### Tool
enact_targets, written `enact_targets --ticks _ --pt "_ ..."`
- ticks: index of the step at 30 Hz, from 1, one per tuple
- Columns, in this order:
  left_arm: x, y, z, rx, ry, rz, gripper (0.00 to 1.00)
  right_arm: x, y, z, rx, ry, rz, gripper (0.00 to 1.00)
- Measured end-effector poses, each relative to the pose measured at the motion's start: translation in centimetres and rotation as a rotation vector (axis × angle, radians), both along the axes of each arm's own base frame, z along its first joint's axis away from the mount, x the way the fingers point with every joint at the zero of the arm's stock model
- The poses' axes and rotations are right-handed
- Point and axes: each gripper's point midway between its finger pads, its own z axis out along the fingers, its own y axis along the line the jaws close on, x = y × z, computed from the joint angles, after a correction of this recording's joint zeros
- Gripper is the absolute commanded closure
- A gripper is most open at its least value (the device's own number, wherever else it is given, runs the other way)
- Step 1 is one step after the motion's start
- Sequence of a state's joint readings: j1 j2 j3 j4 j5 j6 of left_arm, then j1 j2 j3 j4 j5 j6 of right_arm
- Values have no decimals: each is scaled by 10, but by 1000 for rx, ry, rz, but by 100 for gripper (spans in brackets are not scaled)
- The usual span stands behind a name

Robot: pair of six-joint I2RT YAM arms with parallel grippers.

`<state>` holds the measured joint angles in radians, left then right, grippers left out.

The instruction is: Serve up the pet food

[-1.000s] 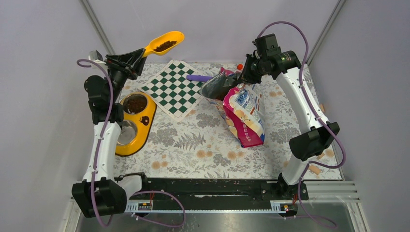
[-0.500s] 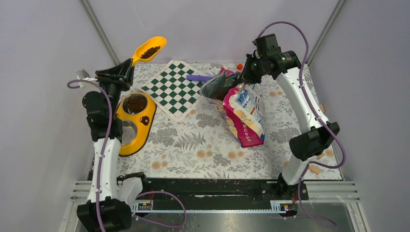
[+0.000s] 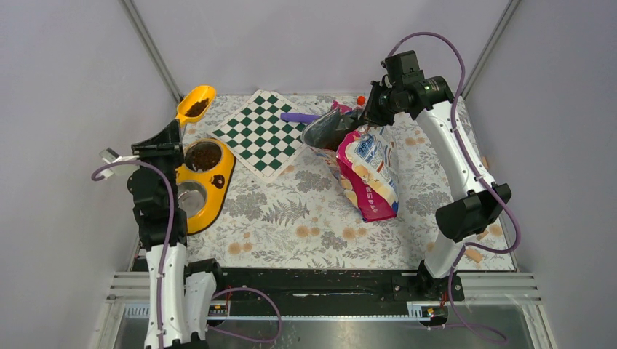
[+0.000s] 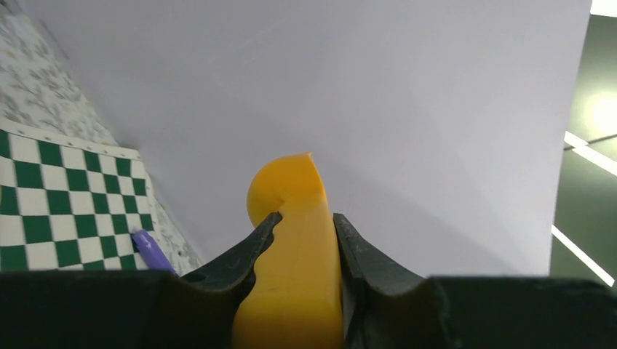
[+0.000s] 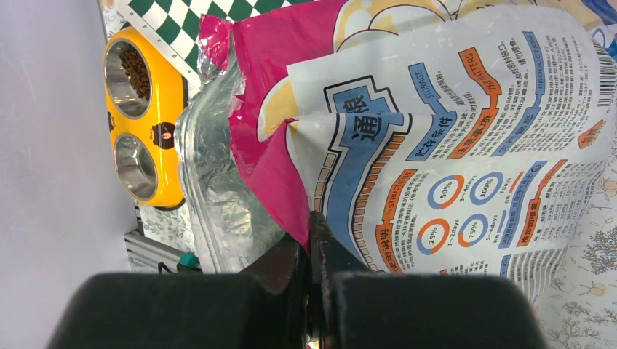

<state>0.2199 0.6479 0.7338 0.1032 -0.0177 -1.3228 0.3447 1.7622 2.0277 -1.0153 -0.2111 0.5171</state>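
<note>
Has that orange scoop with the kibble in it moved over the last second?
Yes. The orange scoop has swung left and nearer, from beyond the checkered mat's far corner to just past the yellow feeder's far end.

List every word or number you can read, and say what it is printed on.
"STORAGE": bag, blue label.
"INSTRUCTION": bag, orange label.
"25%", "50%", "75%", "100%": bag, ringed figures.
"通": bag, large blue character.
Remaining print on the bag: too small or creased to read.
</note>
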Motion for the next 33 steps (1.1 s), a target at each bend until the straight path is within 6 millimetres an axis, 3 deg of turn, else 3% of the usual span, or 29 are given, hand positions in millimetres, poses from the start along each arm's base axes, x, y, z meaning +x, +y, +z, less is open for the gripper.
enact_targets --ticks 10,22,33 --pt "-37 26 -25 50 101 193 100 0 0 0 0 1 -1 100" --pt "-76 48 -78 113 312 348 100 1 1 -3 8 1 6 100" --pt "-82 69 -131 137 501 457 100 1 0 -2 10 -3 3 100"
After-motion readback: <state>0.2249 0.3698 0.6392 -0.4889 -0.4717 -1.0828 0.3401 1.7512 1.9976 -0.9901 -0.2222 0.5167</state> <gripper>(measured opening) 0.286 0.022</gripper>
